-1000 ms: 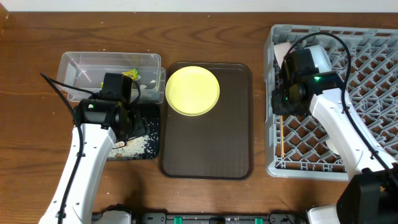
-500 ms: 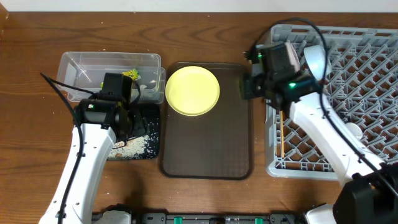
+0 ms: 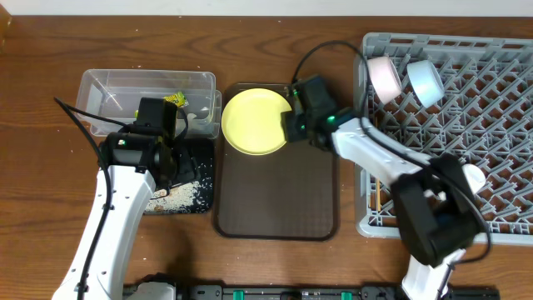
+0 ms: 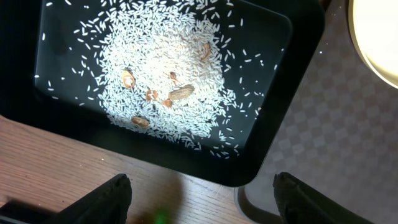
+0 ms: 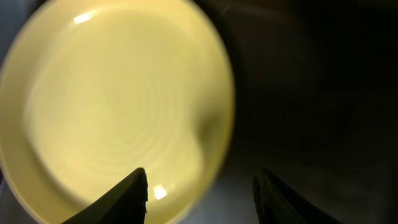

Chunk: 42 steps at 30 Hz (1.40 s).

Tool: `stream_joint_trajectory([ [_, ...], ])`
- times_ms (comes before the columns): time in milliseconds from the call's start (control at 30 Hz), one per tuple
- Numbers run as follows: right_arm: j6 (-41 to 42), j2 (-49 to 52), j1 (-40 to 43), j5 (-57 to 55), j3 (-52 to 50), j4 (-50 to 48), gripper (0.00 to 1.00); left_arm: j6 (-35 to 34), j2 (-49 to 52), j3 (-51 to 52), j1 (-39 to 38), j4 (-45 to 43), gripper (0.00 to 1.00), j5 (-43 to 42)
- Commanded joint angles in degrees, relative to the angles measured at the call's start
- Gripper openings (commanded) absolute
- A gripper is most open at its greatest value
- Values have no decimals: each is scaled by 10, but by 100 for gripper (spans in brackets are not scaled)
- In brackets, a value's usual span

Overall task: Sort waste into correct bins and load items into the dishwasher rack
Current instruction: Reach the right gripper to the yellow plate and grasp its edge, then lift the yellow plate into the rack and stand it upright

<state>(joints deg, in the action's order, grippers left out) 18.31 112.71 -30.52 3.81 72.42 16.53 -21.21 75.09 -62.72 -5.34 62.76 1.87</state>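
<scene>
Wooden table [image 3: 42,192] carries a brown tray [image 3: 279,192]. The right gripper [image 5: 202,186] holds its 2 jaws spread and empty, with the yellow plate [image 5: 118,99] below them and its rim under the gap. The left gripper [image 4: 202,193], jaws also spread, hangs above the black tray [image 4: 273,137] of rice [image 4: 168,74].

The yellow plate [image 5: 118,106] is gleaming, smooth and glossy. The black tray [image 4: 280,81] is shining like slick plastic. The counter [image 3: 275,50] is showing grained wood; the serving tray [image 3: 279,192] is looking matt, the rack [image 3: 491,125] dull grey plastic.
</scene>
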Motion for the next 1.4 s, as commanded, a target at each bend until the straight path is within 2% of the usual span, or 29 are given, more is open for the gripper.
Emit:
stream_joint_trajectory([
  [0, 45, 25, -10, -20, 9, -9, 51, -7, -7, -6, 2, 2, 76, 1],
  [133, 66, 42, -15, -52, 9, -3, 45, -7, -7, -6, 2, 2, 76, 1],
  [200, 65, 43, -16, -55, 9, 5, 39, -7, -7, -6, 2, 2, 76, 1],
  [300, 66, 43, -16, -58, 9, 26, 20, -7, -7, -6, 2, 2, 76, 1],
  [500, 65, 39, -5, -65, 9, 70, 2, -7, -7, -6, 2, 2, 76, 1],
  [700, 38, -7, 19, -72, 10, 106, 1, -7, -7, -6, 2, 2, 76, 1],
  [1000, -54, -172, 79, -90, 10, 163, 1, -7, -7, -6, 2, 2, 76, 1],
  [1100, -61, -231, 106, -124, 10, 188, 1, -7, -7, -6, 2, 2, 76, 1],
  [1367, -152, -353, 189, -228, 10, 244, 1, -7, -7, -6, 2, 2, 76, 1],
])
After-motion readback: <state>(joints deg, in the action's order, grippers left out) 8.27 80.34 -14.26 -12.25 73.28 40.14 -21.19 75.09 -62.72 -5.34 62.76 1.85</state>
